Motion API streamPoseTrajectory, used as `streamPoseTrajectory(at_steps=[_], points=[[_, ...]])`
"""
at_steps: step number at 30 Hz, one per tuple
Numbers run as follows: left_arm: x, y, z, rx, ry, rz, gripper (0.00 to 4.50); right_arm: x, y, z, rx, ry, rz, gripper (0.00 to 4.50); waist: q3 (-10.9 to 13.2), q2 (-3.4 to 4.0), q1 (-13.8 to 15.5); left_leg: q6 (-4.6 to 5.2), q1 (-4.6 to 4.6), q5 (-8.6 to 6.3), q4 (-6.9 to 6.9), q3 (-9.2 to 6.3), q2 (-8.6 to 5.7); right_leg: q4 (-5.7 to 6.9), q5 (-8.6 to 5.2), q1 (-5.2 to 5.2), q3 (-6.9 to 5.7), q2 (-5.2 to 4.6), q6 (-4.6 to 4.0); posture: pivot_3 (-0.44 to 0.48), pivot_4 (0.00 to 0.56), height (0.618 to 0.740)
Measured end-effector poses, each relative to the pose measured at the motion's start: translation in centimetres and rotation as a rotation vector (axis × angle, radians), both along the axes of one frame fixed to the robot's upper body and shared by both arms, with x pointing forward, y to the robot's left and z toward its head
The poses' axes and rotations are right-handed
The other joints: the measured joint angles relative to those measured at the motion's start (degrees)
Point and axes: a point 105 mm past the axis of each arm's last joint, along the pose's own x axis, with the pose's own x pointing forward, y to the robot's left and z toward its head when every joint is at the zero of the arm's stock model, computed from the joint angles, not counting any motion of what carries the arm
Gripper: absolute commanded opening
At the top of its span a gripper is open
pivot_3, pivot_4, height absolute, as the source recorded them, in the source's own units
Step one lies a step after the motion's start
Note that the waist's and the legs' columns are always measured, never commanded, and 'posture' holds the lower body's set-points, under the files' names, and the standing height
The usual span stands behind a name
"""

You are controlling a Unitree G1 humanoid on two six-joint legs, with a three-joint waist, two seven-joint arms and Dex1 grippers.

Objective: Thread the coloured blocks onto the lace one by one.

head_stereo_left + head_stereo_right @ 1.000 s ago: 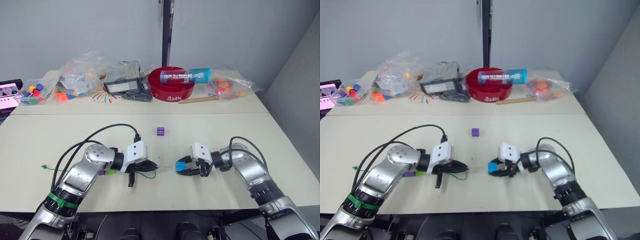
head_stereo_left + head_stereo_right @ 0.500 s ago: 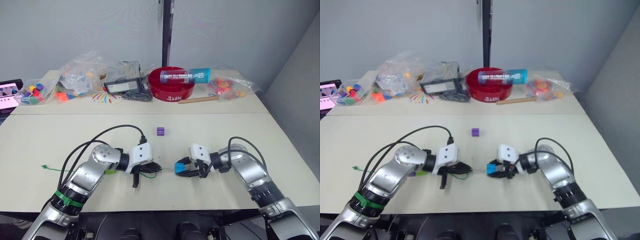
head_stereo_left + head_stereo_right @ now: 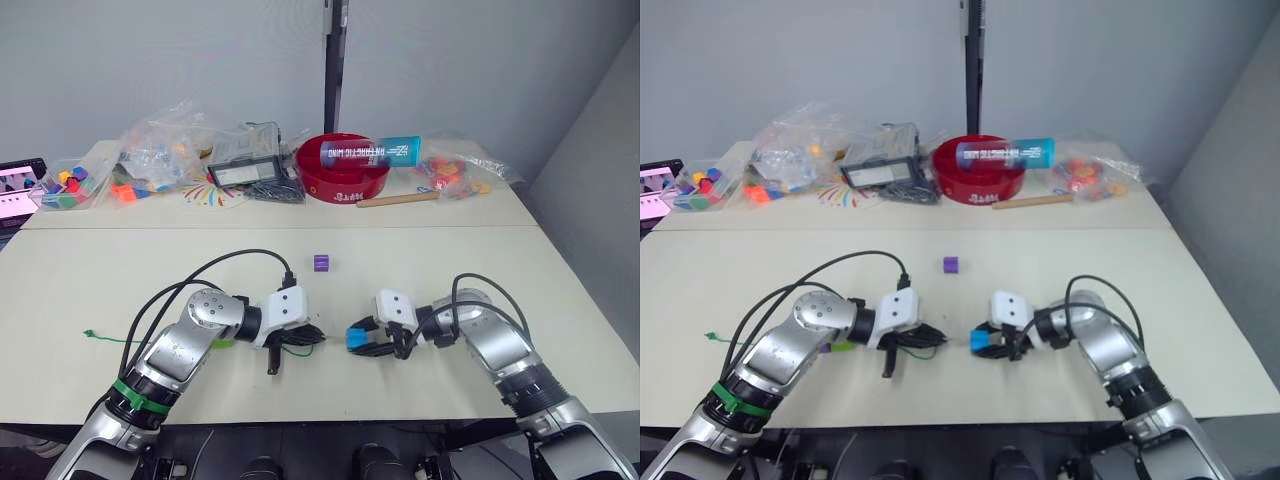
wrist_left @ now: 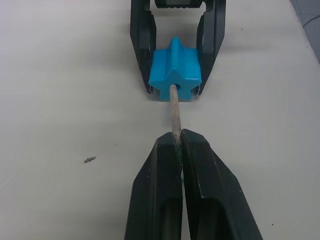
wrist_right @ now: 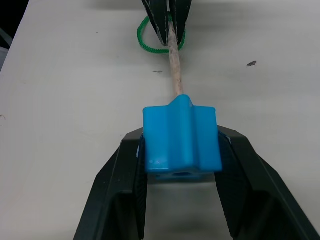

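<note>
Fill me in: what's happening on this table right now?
The robot is threading a block onto a lace. Its left gripper is shut on the lace's pale stiff tip, and the right gripper holds the blue block facing it. The tip has entered the block's hole but has not come out the far side. The green cord trails off to the robot's left. One purple block sits loose further back on the table.

Lace (image 4: 174, 112) tip enters block (image 4: 174, 69), between both pincers.
</note>
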Motion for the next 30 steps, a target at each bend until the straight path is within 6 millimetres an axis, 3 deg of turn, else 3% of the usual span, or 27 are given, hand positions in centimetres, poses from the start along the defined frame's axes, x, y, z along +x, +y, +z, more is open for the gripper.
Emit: streamPoseTrajectory(at_steps=[30], points=[[0.2,-1.3,-0.7,0.013,0.008,0.000,0.00,-0.1,0.5,0.0,0.007,0.020,-0.044,1.36,0.0,0.00,0.0,0.00,0.00,0.00,0.01,0.00,0.00,0.01,0.00,0.00,0.00,0.00,0.00,0.000,0.150,0.731]])
